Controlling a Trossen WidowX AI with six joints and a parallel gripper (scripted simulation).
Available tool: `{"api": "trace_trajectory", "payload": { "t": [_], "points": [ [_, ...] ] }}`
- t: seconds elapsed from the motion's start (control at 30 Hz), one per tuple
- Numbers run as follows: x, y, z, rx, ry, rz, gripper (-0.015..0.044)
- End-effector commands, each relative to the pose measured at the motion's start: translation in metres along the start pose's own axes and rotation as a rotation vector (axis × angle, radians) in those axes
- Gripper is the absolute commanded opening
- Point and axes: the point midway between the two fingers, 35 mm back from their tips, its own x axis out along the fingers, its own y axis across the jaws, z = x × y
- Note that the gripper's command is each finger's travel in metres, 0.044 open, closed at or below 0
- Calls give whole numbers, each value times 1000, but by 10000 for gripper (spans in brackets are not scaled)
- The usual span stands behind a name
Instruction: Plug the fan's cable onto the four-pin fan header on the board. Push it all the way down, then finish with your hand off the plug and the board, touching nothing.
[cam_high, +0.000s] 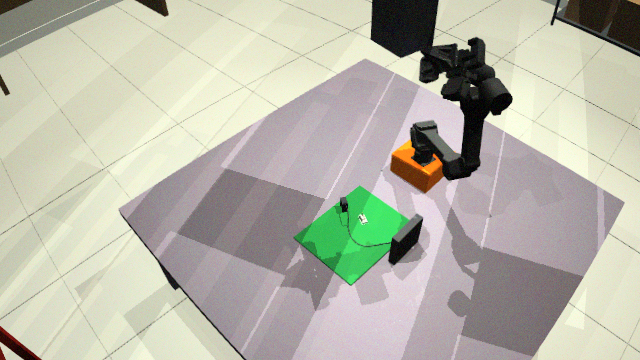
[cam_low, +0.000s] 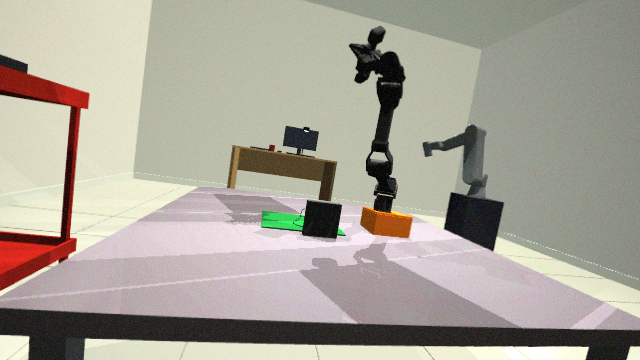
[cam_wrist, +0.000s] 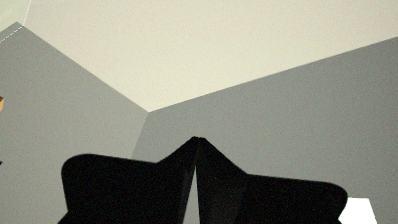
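Note:
The green board (cam_high: 325, 235) (cam_low: 280, 221) lies flat on the table. A small white header (cam_high: 363, 219) sits on it; its pins are too small to make out. The black fan (cam_high: 406, 239) (cam_low: 322, 219) stands upright at the board's edge. Its thin dark cable (cam_high: 368, 246) curves over the board to a small black upright piece (cam_high: 344, 204), which looks like the plug. This piece is apart from the header, on its far left side in the top view. My gripper (cam_wrist: 197, 142) is shut and empty, high above the table and well away from plug and board.
The orange base block (cam_high: 415, 172) (cam_low: 386, 224) stands close behind the board, carrying the black arm (cam_high: 472, 120) (cam_low: 384, 120). A red cart (cam_low: 70, 170) stands beside the table. A grey arm (cam_low: 474, 155) on a dark pedestal (cam_low: 472, 220) and a desk (cam_low: 285, 166) stand beyond.

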Motion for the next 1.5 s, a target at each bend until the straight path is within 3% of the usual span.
{"api": "trace_trajectory", "payload": {
  "t": [0.0, 0.13, 0.33, 0.53, 0.7, 1.0, 1.23, 1.47],
  "points": [
    [0, 0, 0, 0, 0, 0, 26],
    [-8, -5, -20, 113, 21, -41, 131],
    [-26, 6, -106, 623, 77, -119, 289],
    [-27, 55, -184, 1195, 127, -166, 440],
    [-10, 124, -229, 1710, 188, -116, 440],
    [24, 227, -233, 2313, 308, 67, 440],
    [53, 293, -194, 2659, 422, 300, 440],
    [73, 360, -130, 2964, 760, 601, 440]
  ]
}}
